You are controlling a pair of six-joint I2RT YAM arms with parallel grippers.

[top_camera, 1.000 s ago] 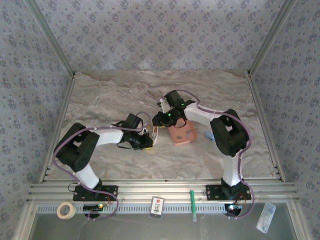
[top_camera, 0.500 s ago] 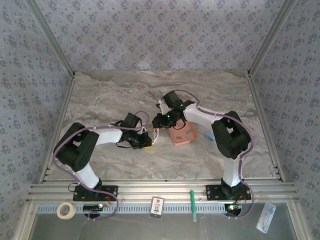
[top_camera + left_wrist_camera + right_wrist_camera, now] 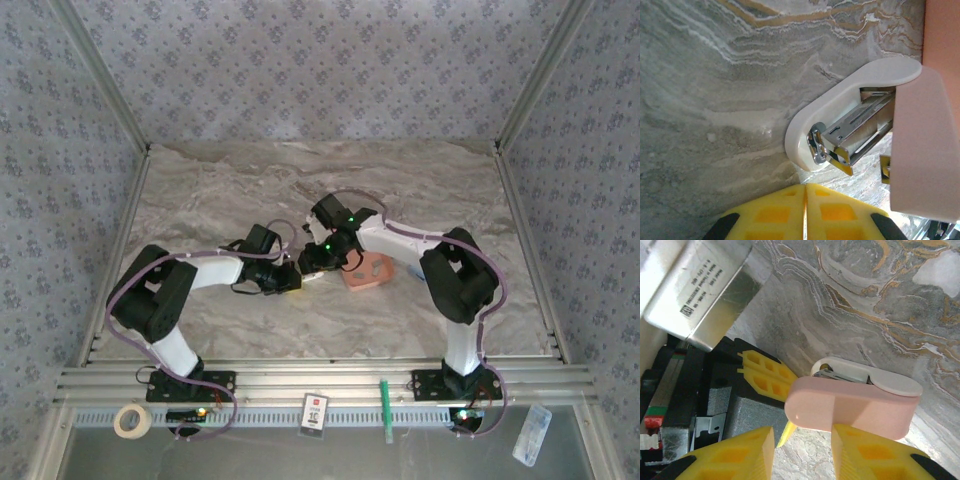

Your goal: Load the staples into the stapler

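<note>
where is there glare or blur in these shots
Left wrist: glints on the metal rail of the stapler, left end effector soft at the bottom edge. Right wrist: right end effector blurred, marble table crisp. Top external: even light, coarse detail, green lamps glowing on the right arm.

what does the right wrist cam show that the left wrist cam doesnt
Right wrist, not left wrist: the right gripper, jaws apart just short of the stapler, and a silver labelled box at upper left. Left wrist, not right wrist: the slotted top of the metal rail under the stapler's pink shell. Both: the stapler, the left gripper with its yellow fingers together, and the marble table.
</note>
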